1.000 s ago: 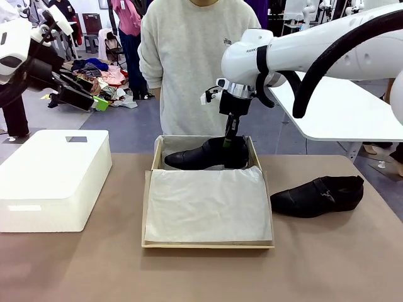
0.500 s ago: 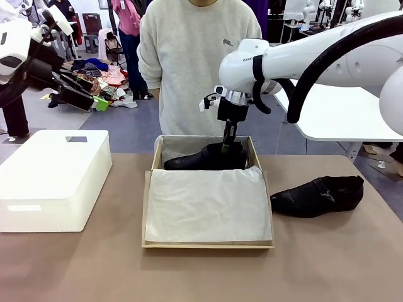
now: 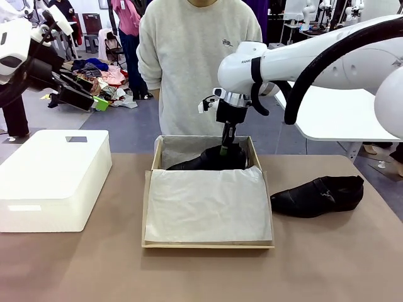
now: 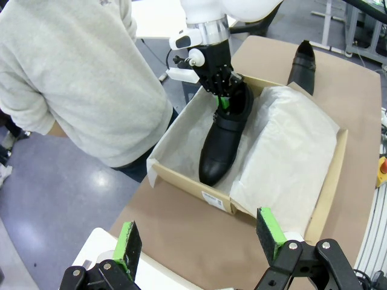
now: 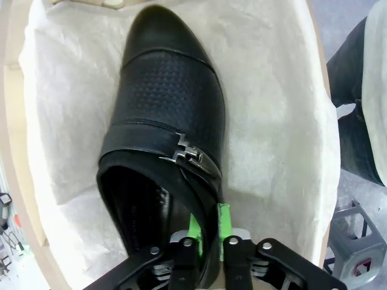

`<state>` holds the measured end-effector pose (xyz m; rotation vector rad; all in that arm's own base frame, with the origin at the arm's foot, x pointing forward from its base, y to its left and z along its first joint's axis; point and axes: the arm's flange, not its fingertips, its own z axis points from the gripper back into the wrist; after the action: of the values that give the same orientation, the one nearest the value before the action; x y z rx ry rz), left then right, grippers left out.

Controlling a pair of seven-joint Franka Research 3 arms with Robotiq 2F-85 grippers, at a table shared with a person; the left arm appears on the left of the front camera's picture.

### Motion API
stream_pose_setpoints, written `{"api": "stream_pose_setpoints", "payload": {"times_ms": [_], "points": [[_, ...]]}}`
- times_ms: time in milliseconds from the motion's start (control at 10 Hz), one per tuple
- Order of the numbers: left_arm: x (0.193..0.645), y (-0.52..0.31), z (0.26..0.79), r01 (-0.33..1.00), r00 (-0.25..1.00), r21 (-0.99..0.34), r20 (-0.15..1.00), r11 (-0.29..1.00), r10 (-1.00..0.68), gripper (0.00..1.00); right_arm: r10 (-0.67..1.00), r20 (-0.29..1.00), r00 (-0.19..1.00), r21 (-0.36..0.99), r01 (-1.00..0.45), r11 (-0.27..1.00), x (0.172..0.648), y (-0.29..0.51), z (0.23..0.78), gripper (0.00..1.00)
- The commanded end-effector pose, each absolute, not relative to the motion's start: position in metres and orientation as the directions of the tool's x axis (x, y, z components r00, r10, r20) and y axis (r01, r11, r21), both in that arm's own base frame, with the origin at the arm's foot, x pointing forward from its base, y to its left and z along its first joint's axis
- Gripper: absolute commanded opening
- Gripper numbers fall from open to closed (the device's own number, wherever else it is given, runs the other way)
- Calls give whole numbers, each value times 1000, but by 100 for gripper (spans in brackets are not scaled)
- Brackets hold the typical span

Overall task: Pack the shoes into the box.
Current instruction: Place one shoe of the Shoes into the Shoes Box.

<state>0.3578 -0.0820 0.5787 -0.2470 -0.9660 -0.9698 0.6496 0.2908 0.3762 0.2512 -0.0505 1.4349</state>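
One black shoe [image 3: 204, 161] [image 4: 221, 139] [image 5: 169, 103] lies on white tissue in the far part of the brown cardboard box [image 3: 208, 245] [image 4: 187, 184], toe toward picture left. My right gripper [image 3: 225, 150] [image 4: 222, 103] [image 5: 207, 226] reaches down into the box and is shut on this shoe's side wall near the buckle, one green pad on each side. The other shoe [image 3: 318, 196] [image 4: 302, 63] lies on the table to the right of the box. My left gripper [image 4: 199, 235] [image 3: 94, 100] hangs open, high at the far left, holding nothing.
A white plastic bin [image 3: 53, 176] stands on the table's left side. Folded tissue paper [image 3: 208, 204] covers the near part of the box. A person [image 3: 195, 63] stands right behind the box. A white table [image 3: 340, 113] is at the back right.
My right gripper has come down and slightly left with the shoe, which now rests low inside the box, a little lower than before. The left arm has not moved.
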Motion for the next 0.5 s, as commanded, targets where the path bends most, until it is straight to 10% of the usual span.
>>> {"api": "stream_pose_setpoints", "payload": {"times_ms": [0,200,400], "points": [[358,-82,579,790,203,218,789,573,-580,100,967,223,124,159,-983,89,655,289,388,67],[358,-82,579,790,203,218,789,573,-580,100,965,231,126,149,-985,93,650,285,406,100],[358,-82,579,790,203,218,789,573,-580,100,963,237,130,171,-981,90,643,283,420,100]]}}
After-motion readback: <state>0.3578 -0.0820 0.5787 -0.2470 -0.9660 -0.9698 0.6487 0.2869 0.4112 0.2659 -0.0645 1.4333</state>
